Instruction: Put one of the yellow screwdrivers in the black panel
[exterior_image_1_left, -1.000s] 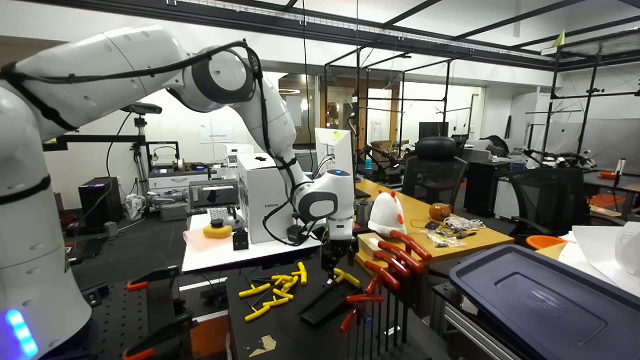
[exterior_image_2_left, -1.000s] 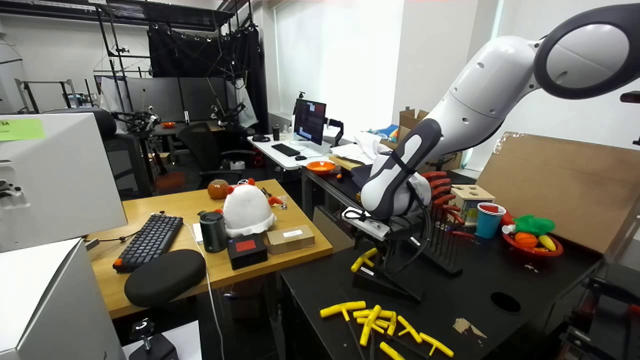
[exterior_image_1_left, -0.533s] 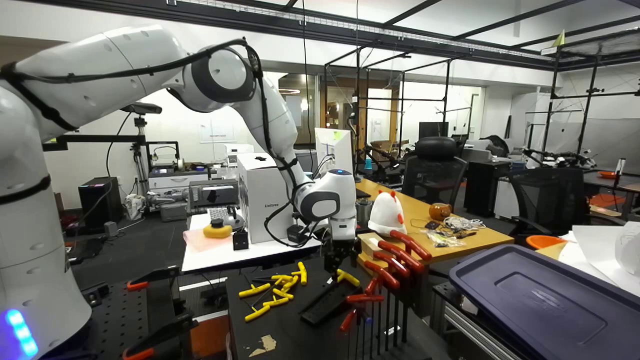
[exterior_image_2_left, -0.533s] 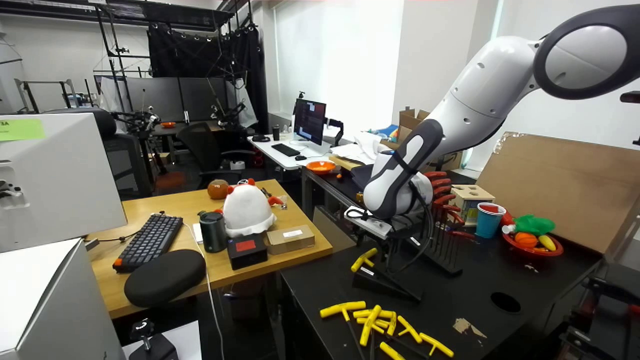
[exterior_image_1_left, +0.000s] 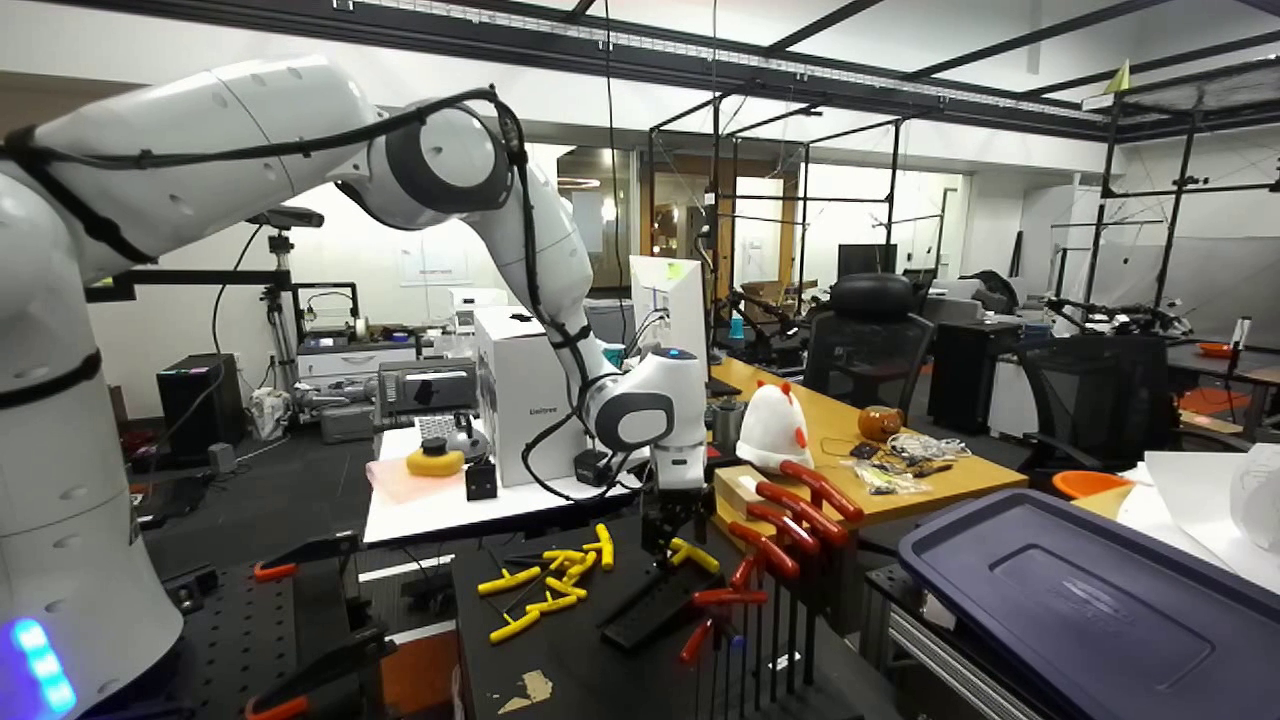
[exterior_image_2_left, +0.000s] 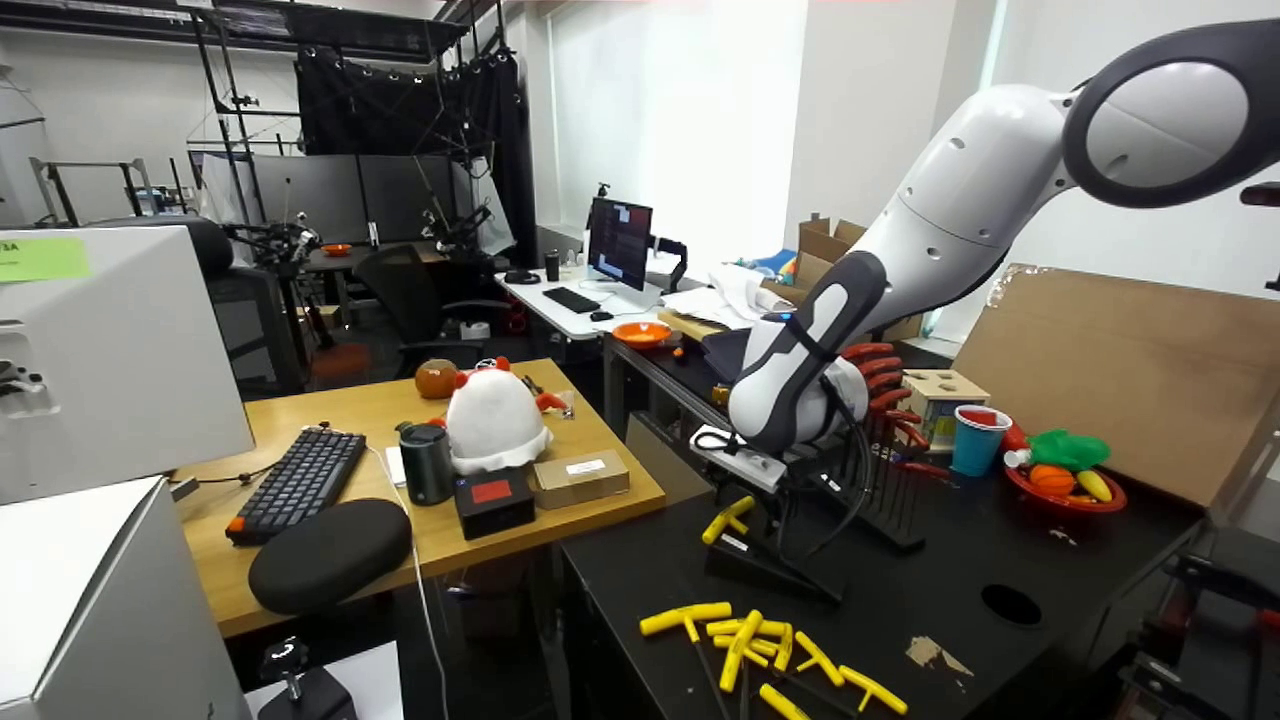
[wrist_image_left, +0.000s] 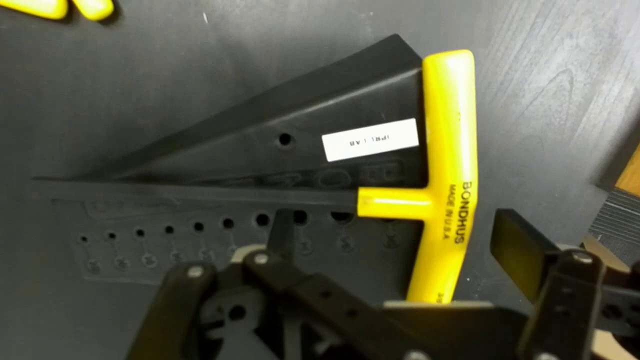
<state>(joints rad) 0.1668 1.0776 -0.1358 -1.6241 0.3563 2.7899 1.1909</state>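
Yellow screwdriver (wrist_image_left: 444, 200) lies across middle of wrist frame, near gripper (wrist_image_left: 399, 232); jaws stand wide apart, holding nothing.

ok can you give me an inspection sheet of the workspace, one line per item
Surface: black table, tan worn-looking patch, round hole
Job's things: one yellow screwdriver lies along a holed black stand; other screwdrivers loose nearby; red-handled tools upright in a black rack
Clutter: red bowl, blue cup, wooden box
Gripper: open at the yellow handle, no grip
Cables: arm cable hangs in a loop; white cord over the desk edge
Surroundings: keyboard and plush on that desk, large dark lid
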